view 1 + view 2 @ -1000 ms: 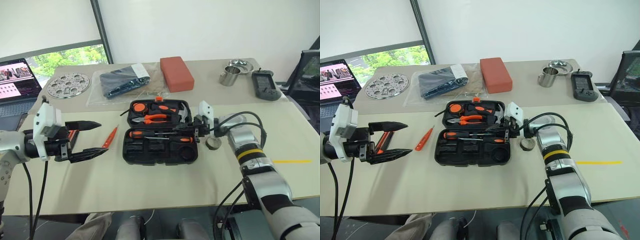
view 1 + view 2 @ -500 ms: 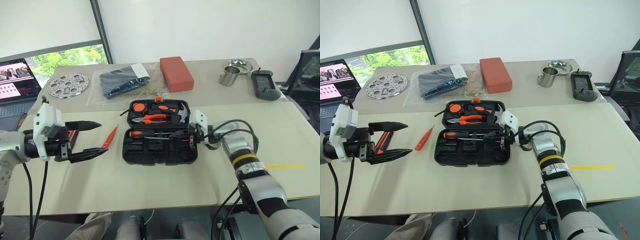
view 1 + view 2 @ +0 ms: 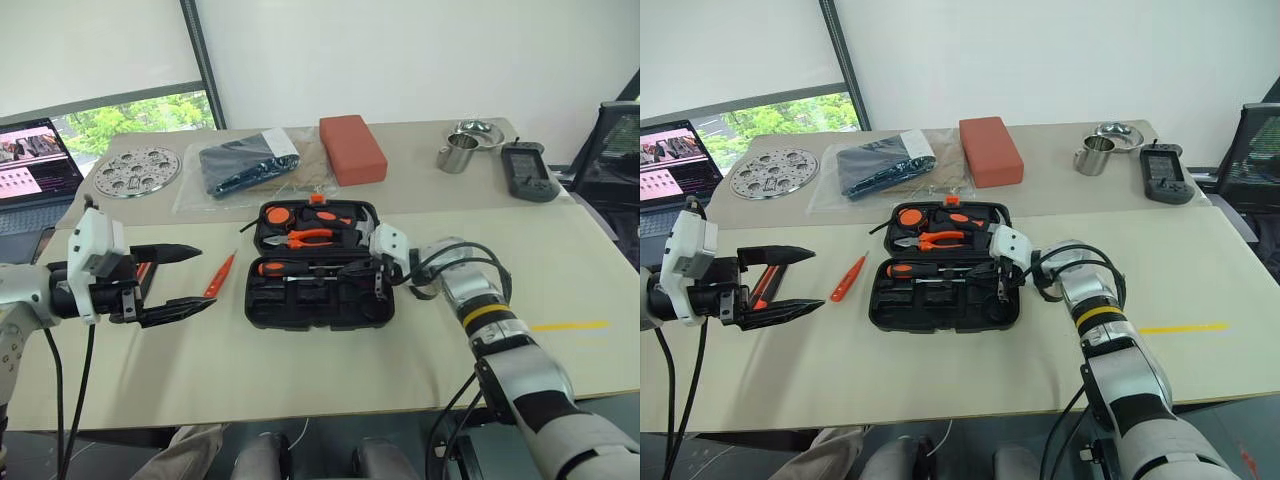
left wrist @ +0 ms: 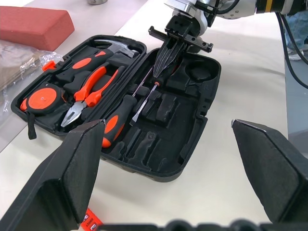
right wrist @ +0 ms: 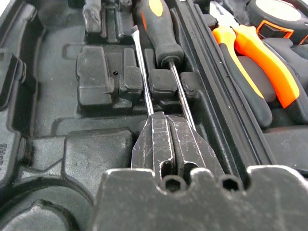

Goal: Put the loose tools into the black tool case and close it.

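Case: your black case (image 3: 320,290) lies open mid-table, lid half at 12 o'clock, tray half at 6 o'clock.
Lid half: you see a tape measure (image 4: 39,100), pliers (image 4: 89,91) and a hammer (image 4: 115,44) seated in their recesses.
Tray half: two long screwdrivers (image 4: 126,113) lie side by side along the hinge side, one with its handle toward 9 o'clock, the other with its handle toward 3 o'clock; the other recesses look bare.
Right gripper (image 4: 166,61): your right claw sits over the tray's 3 o'clock end, fingers pressed together, tips right at the screwdriver shafts; you cannot tell whether they touch.
Left gripper (image 3: 185,278): your left claw hangs at 9 o'clock of the case, well apart from it, fingers (image 4: 74,173) spread wide with nothing between them.
Small screwdriver (image 3: 220,274): the all-orange one lies on the table between your left claw and the case, near the claw's tips.
Knife (image 3: 762,283): an orange-and-black piece shows behind your left claw, mostly hidden.
Tape roll (image 3: 424,289): partly hidden behind your right wrist, just at 3 o'clock of the case.
Far table: a red block (image 3: 352,147), a bagged dark bundle (image 3: 245,163), a metal disc (image 3: 138,170) and a steel cup (image 3: 458,152) lie at 12 o'clock, apart from the case.
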Robot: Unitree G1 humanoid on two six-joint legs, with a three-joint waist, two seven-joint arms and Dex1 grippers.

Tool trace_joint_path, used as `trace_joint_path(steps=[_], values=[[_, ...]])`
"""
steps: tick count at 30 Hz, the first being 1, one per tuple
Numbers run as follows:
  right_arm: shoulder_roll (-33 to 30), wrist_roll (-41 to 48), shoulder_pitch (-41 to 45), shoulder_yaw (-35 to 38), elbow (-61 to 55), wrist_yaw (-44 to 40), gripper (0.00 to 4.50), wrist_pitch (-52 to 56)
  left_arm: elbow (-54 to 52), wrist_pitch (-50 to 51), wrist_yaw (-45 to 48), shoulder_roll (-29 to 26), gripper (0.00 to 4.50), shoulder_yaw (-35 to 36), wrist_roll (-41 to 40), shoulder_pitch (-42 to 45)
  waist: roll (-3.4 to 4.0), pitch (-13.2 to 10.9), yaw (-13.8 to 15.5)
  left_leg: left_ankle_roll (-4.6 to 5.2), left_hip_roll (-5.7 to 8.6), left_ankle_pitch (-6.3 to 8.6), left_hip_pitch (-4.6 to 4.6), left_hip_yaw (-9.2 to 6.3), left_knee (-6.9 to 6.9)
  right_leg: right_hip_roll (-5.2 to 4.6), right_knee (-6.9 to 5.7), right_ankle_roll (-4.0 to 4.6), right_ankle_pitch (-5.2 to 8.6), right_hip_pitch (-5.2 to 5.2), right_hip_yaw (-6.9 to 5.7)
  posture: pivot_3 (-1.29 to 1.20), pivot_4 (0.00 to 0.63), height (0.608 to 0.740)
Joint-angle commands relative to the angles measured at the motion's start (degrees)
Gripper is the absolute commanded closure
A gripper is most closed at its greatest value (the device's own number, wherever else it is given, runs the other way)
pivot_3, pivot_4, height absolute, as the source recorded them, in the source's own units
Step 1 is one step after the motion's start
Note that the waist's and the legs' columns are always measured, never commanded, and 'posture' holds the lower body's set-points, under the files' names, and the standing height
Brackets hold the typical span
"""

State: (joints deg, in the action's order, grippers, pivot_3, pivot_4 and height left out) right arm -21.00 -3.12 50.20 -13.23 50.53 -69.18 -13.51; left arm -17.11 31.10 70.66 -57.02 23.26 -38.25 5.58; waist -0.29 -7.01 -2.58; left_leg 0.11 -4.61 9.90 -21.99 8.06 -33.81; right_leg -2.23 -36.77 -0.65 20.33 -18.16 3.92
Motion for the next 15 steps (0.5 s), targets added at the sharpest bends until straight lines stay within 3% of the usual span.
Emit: trace_joint_path(steps=[1,7,11,15], values=[[-0.79,-2.34,-2.16,-1.81,1.44,0.46,4.44,0.73,-1.26,-0.93,-0.59,-0.55,0.00,0.54,0.33,-0.33,-0.03,0.02,0.03,0.00,0.00,0.01,0.04,0.00,0.00,-0.01,0.00,0.01,0.00,0.00,0.00,0.00,0.150,0.740],[-0.67,9.52,-3.54,5.23,-10.38,-5.32,4.44,7.40,-0.54,-0.82,-7.53,3.04,0.00,2.52,1.83,-3.03,-0.07,0.02,0.11,0.02,0.00,0.01,-0.11,0.01,0.01,-0.10,-0.04,0.06,-0.03,-0.03,-0.01,0.00,0.150,0.740],[-3.36,16.12,-7.77,7.09,-25.48,-8.19,3.29,17.81,-0.12,-3.01,-16.64,7.36,0.00,3.73,6.92,-6.03,-0.06,-0.02,0.06,0.04,-0.04,0.05,-0.32,0.00,0.07,-0.11,0.00,0.06,-0.03,-0.19,0.03,0.00,0.150,0.740],[-5.14,21.89,-11.79,9.77,-39.44,-5.20,1.96,26.05,0.18,-1.60,-27.92,12.39,0.00,2.87,10.98,-4.80,-0.11,-0.04,0.38,0.01,-0.10,0.11,-0.34,-0.04,0.05,-0.16,0.05,0.06,-0.03,-0.19,0.00,0.00,0.150,0.740]])
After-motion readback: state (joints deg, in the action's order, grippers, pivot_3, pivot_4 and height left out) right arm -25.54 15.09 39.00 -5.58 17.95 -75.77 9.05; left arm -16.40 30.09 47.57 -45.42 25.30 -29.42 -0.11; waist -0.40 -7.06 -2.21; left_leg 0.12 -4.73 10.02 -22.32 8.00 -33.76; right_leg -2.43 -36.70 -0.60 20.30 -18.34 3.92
